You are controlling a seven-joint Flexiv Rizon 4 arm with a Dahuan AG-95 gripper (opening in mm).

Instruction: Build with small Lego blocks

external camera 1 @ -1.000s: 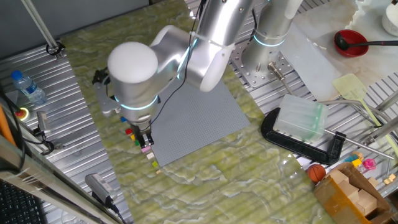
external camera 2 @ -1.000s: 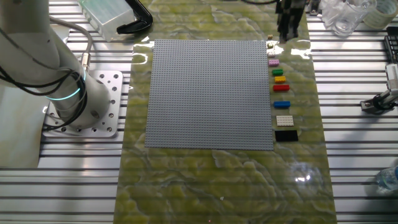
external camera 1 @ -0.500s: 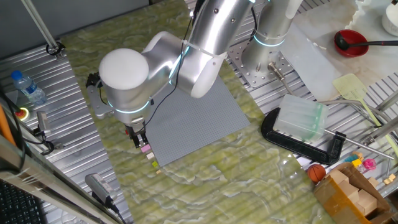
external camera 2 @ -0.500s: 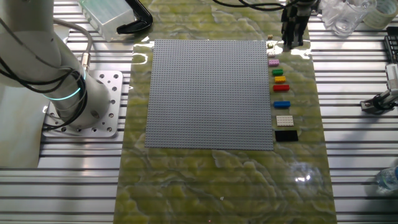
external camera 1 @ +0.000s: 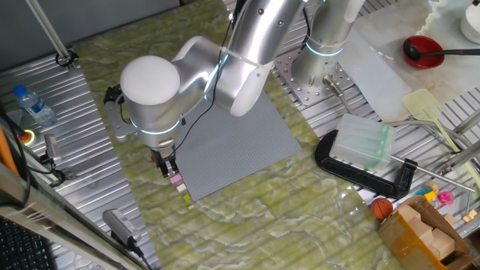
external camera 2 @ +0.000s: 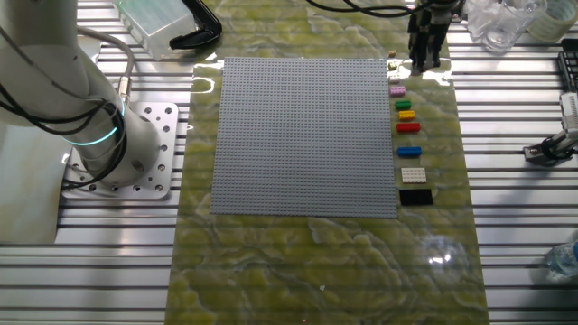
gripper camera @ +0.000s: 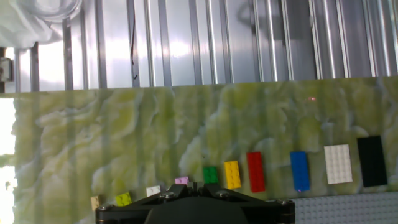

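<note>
The small Lego blocks lie in a row on the green marbled mat beside the grey baseplate [external camera 2: 307, 135]. In the hand view they run tan [gripper camera: 95, 201], lime-yellow [gripper camera: 123, 199], small white [gripper camera: 153, 190], pink [gripper camera: 181, 180], green [gripper camera: 210, 175], yellow [gripper camera: 232, 174], red [gripper camera: 255, 171], blue [gripper camera: 299, 170], cream-white [gripper camera: 338, 163], black [gripper camera: 372, 161]. My gripper [gripper camera: 194, 186] hangs over the pink end of the row [external camera 2: 396, 90], fingers together and nothing between them. In the fixed views the gripper [external camera 2: 422, 60] [external camera 1: 166, 166] stands just off the baseplate's corner.
A black clamp [external camera 1: 360, 169] with a clear plastic box [external camera 1: 364, 144] sits beyond the baseplate's far side. The arm's base [external camera 2: 117, 149] stands on the slatted metal table. A water bottle [external camera 1: 34, 105] and a black ladle in a red bowl [external camera 1: 424, 51] lie at the edges.
Over the first half second the arm swung the gripper a little outward from the baseplate's edge along the row's pink end. Since then nothing has moved.
</note>
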